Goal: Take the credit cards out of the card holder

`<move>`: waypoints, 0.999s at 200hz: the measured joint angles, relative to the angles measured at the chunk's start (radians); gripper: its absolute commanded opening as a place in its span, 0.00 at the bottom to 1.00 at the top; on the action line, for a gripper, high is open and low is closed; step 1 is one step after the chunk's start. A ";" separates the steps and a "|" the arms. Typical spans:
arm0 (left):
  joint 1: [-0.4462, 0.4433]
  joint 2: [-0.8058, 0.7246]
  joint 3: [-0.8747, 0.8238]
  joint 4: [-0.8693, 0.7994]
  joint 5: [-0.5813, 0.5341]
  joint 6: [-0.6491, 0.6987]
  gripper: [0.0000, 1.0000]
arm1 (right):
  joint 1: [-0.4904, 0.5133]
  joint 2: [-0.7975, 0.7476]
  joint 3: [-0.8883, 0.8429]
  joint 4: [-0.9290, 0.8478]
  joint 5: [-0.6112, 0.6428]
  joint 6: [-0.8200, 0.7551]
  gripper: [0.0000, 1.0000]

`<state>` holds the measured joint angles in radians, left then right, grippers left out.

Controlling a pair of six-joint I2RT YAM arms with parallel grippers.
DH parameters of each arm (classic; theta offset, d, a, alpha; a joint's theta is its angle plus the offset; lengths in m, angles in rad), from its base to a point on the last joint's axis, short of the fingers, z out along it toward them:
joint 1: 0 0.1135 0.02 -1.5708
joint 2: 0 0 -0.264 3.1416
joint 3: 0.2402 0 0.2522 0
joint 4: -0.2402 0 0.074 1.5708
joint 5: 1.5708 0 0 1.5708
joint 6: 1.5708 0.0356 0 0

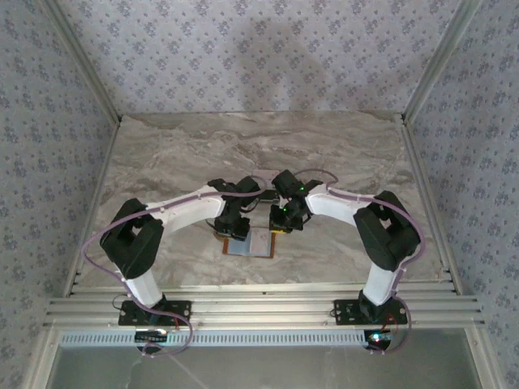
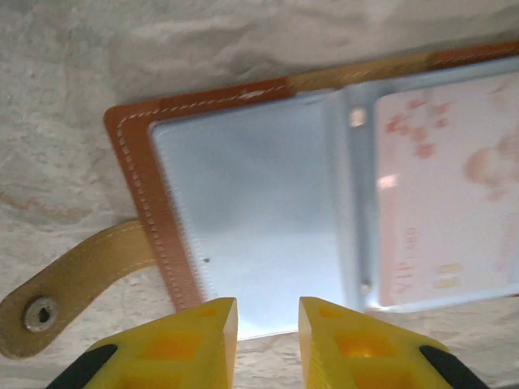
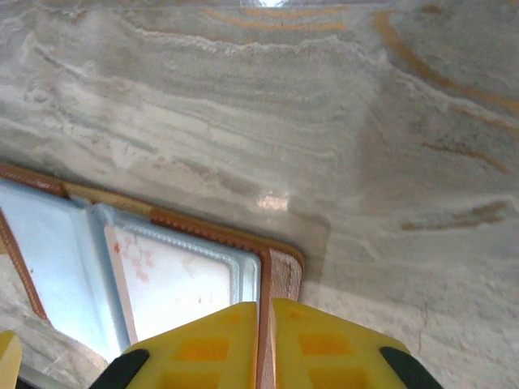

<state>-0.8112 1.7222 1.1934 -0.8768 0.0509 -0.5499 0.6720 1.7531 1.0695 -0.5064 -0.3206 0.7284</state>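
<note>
Top external view: the card holder (image 1: 249, 245) lies open on the marble table (image 1: 203, 146), towards the near edge and midway between the two arm bases. The left gripper (image 1: 233, 229) is down over its left part, and the right gripper (image 1: 285, 219) is down at its right end. Left wrist view: the card holder (image 2: 138, 170) lies flat with its pale blue-grey lining (image 2: 251, 211) facing up. Its tan strap (image 2: 81, 279), which carries a snap stud (image 2: 40, 313), is spread out on the table. A whitish-pink card (image 2: 446, 203) is seated inside the sleeve on the right of this view. The left gripper (image 2: 268, 316) has its jaws narrowly apart at the near edge of the other sleeve; whether they pinch that edge cannot be told. Right wrist view: the right gripper (image 3: 265, 316) is slightly open over the leather border of the card holder (image 3: 203, 229), with a thin brown strip showing between the fingers. The whitish-pink card (image 3: 174, 284) lies in its sleeve just beside that border.
</note>
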 measured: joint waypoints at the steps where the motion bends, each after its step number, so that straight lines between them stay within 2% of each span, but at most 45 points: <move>1: 0.000 0.000 0.001 0.001 0.002 0.000 0.24 | 0.000 -0.003 -0.002 0.000 0.001 0.001 0.17; 44: 0.040 -0.006 -0.023 0.141 0.186 -0.062 0.12 | 0.032 -0.045 -0.026 0.005 0.000 0.027 0.20; 68: 0.071 -0.006 -0.079 0.225 0.275 -0.091 0.10 | 0.050 -0.044 -0.031 0.020 -0.010 0.047 0.20; 144: 0.162 -0.003 -0.169 0.332 0.402 -0.125 0.09 | 0.065 0.009 -0.031 0.044 -0.009 0.068 0.18; 200: 0.164 0.002 -0.170 0.377 0.462 -0.152 0.09 | 0.065 0.022 -0.033 0.054 -0.008 0.069 0.15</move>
<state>-0.6476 1.7241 1.0237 -0.4995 0.5133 -0.7017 0.7368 1.7748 1.0367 -0.4522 -0.3290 0.7971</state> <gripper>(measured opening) 0.090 0.159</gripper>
